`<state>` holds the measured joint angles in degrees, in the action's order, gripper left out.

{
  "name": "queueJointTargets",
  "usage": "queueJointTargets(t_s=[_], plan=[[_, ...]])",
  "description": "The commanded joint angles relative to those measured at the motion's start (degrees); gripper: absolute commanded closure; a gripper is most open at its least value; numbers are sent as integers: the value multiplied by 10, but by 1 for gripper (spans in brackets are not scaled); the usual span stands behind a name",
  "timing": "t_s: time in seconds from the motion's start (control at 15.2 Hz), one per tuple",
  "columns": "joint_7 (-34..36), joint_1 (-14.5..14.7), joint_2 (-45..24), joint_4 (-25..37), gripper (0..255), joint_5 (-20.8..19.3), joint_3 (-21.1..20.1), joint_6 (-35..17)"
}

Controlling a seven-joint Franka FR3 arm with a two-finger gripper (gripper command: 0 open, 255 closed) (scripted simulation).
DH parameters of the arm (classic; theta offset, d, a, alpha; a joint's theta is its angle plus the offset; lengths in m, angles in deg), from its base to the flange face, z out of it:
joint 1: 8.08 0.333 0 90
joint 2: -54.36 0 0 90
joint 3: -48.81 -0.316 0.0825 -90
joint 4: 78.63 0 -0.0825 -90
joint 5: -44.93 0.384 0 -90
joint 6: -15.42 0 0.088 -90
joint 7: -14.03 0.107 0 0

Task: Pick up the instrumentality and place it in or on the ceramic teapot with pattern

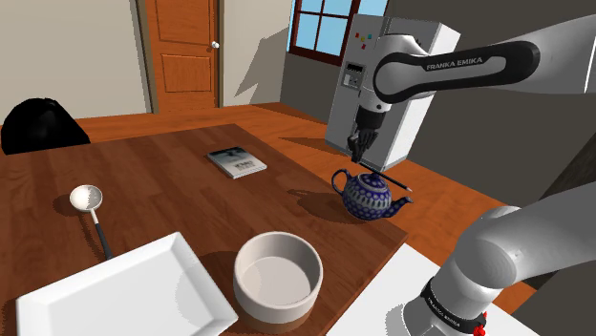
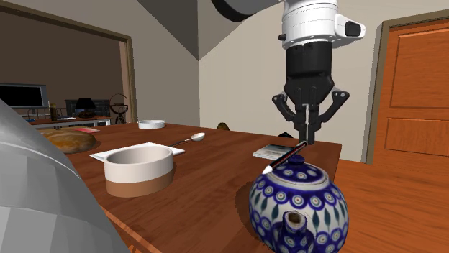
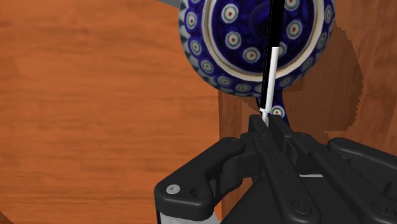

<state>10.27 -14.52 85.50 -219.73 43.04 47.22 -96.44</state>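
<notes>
Table (image 1: 143,181): a brown wood top that carries everything. Its middle is bare, so there is plenty of room to move on that side.
Plate (image 1: 124,296) and bowl (image 1: 278,277): both white and set at the near edge in the shoulder view, well apart from the work.
Teapot (image 1: 368,199): blue with white dots, upright, lid on. It stands near the table edge on the shoulder view's right. There is little table beyond it there, so a slip that way would likely end on the floor.
Book (image 1: 236,161) and ladle (image 1: 88,205): both lie flat and far from the teapot, and neither is in the way.
Gripper (image 2: 308,135): it points straight down just above the teapot, a little off its centre. The fingers are drawn close together and pinch one end of the pen.
Pen (image 2: 286,157): the task's thing, a thin black stick with a white tip. It slants across the teapot's lid, with the free end lower and reaching out past the lid. In the wrist view its pale stretch (image 3: 270,76) runs from the fingers out over the lid.
Reason for the hold: gripping it by one end likely lets the shaft settle on the lid before release.
Step, as judged: the placement is nearly done and only letting go remains. The pen may roll off the rounded lid.
</notes>
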Motion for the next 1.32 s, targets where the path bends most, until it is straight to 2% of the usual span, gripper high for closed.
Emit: queueJointTargets(t_s=[0.0,0.13,0.2,0.53,0.79,1.25], plan=[[0,0,0,0,255,0,0,-1],[0,0,0,0,255,0,0,0],[0,0,0,0,0,0,0,0],[0,0,0,0,0,0,0,0],[-1,1,10,65,0,2,-1,75],[-1,1,10,65,0,2,-1,75]])
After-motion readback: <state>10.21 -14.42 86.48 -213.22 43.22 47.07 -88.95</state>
